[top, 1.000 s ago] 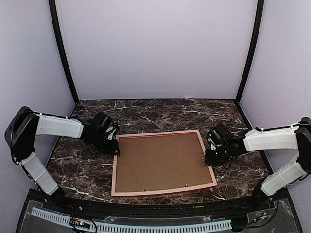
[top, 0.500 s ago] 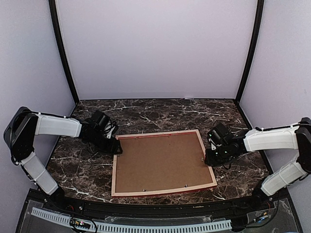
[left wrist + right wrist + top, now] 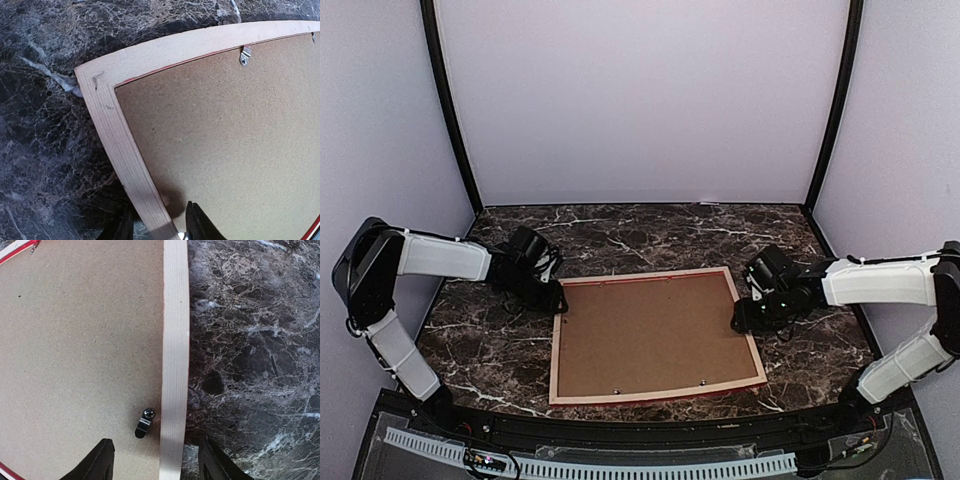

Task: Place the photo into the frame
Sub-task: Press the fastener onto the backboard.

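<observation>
Bare table [image 3: 650, 232] runs open behind the flat frame [image 3: 658, 340] (widest there). The left gripper [image 3: 558, 304] and right gripper [image 3: 740, 322] straddle its side rails, blocking both. Walls [image 3: 640, 100] close three sides.

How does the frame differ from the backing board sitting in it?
The frame shows as a narrow rail of pale, grained wood with a red inner edge, while the backing board is a broad, brown, speckled panel. The frame runs around the outside, and the backing board fills the opening, with small metal clips at its edge. Both lie flat on the marble table.
</observation>
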You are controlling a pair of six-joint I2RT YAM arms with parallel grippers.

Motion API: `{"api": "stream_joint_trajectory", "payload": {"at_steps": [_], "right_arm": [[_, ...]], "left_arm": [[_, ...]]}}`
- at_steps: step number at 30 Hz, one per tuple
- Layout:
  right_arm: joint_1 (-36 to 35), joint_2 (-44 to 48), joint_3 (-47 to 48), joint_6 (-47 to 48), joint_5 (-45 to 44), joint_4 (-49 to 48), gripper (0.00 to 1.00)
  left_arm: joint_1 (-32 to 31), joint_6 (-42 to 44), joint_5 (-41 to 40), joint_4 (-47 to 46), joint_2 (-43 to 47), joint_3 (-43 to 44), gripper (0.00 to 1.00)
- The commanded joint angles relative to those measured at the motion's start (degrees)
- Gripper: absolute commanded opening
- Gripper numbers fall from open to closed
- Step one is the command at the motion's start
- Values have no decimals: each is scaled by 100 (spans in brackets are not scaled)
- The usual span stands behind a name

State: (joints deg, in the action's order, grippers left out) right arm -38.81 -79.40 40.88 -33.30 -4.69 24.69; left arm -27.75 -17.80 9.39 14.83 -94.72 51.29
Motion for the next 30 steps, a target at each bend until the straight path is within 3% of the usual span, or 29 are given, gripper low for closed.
{"api": "stream_joint_trajectory", "payload": {"at_steps": [1,14,30], "right_arm": [[72,-184,178,-35,-102,-145,59],[194,-335,227,-53,-54,-291,59],[224,-437,15,-65,399,-400,58]], "left_arm": [[24,-57,14,-136,-81,46,35],[15,-190,-150,-224,-100,-77,23],[15,-241,-184,-231,-83,-84,21]]}}
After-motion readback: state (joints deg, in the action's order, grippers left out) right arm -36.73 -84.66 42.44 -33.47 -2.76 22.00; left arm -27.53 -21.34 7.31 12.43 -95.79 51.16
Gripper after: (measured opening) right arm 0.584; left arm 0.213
